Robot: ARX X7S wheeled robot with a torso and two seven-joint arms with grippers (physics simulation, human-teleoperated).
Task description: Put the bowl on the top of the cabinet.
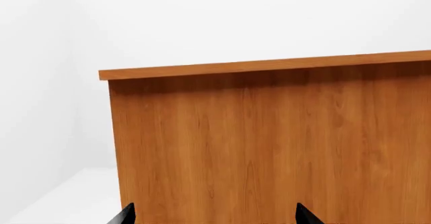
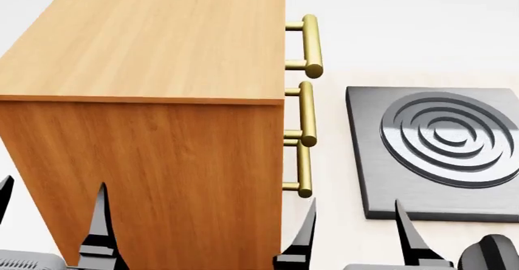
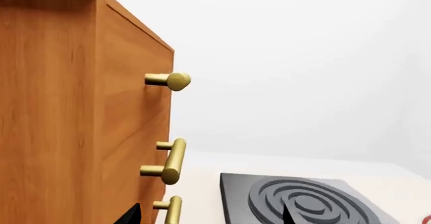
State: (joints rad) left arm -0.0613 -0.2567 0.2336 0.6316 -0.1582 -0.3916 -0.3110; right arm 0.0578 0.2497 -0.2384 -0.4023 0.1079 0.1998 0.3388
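A: Nearest to us in the head view, what do you see along the bottom edge?

B: Two pairs of dark pointed fingers. The left claw (image 2: 50, 221) sits at the lower left, one finger at the very edge of the frame, the other in front of the cabinet's side wall. The right claw (image 2: 357, 233) is at the lower right, over the pale counter (image 2: 332, 179). Both are spread apart, released, with nothing between the fingers.

A: And behind them?

B: The cabinet (image 2: 154, 160) fills the left and centre of the frame, orange-brown wood grain on its side, a lighter top (image 2: 154, 39) running toward the upper left. Nothing rests on that top where I can see it. Three brass bar handles (image 2: 307, 115) stick out along its right face, stacked one beyond the other.

A: To the right of the handles?

B: A dark grey square hob plate (image 2: 434, 151) with raised concentric rings, lying flat on the counter, apart from the cabinet.

A: The wrist cameras?

B: The left one faces a plain wooden wall of the cabinet under its overhanging top. The right one looks along the handle side, hob plate beyond.

A: And the bowl?

B: It shows in none of the three views, so I cannot say where it stands.
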